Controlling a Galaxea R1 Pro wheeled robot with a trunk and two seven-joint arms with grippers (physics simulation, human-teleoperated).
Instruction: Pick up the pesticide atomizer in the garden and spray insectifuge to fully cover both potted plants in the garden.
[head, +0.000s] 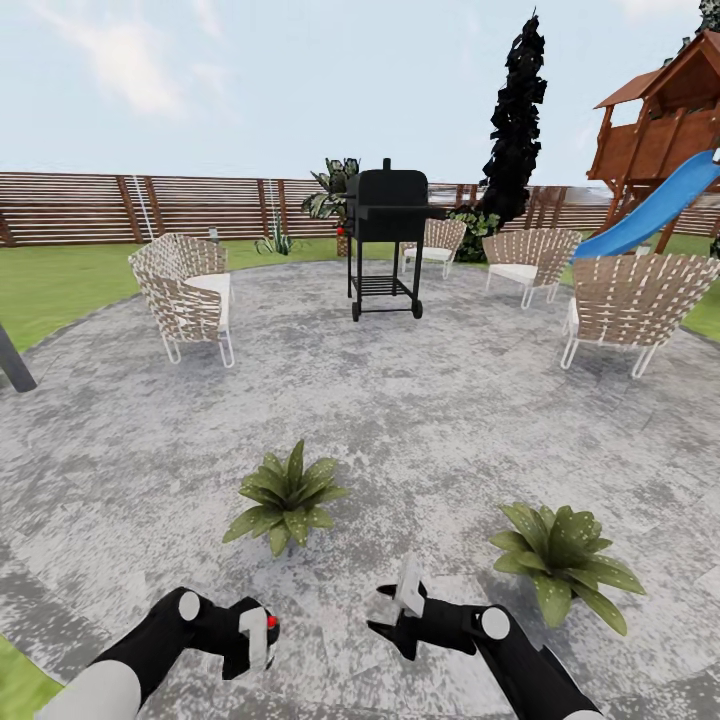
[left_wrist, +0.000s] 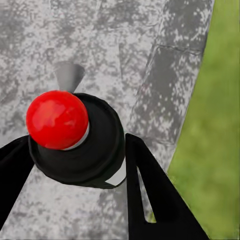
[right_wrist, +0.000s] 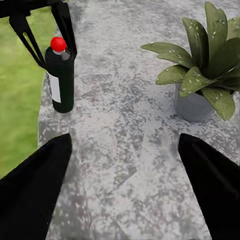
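My left gripper (head: 255, 640) is shut on the pesticide atomizer (head: 260, 632), a dark bottle with a white label and a red ball on its black top (left_wrist: 57, 120). In the right wrist view the atomizer (right_wrist: 60, 80) stands upright with the left arm's fingers (right_wrist: 66, 25) clamped at its neck. One potted plant (head: 287, 497) sits on the paved patio just ahead of the left gripper. The other potted plant (head: 562, 560) is to the right of my right gripper (head: 395, 610), which is open and holds nothing. The first plant's grey pot (right_wrist: 192, 107) shows beyond the open fingers.
A black grill (head: 385, 235) stands at the patio's far side, ringed by wicker chairs (head: 190, 290) (head: 630, 300) (head: 525, 260). A blue slide (head: 650, 210) and a brown fence (head: 150, 205) lie beyond. Lawn (left_wrist: 215, 100) borders the paving beside the left gripper.
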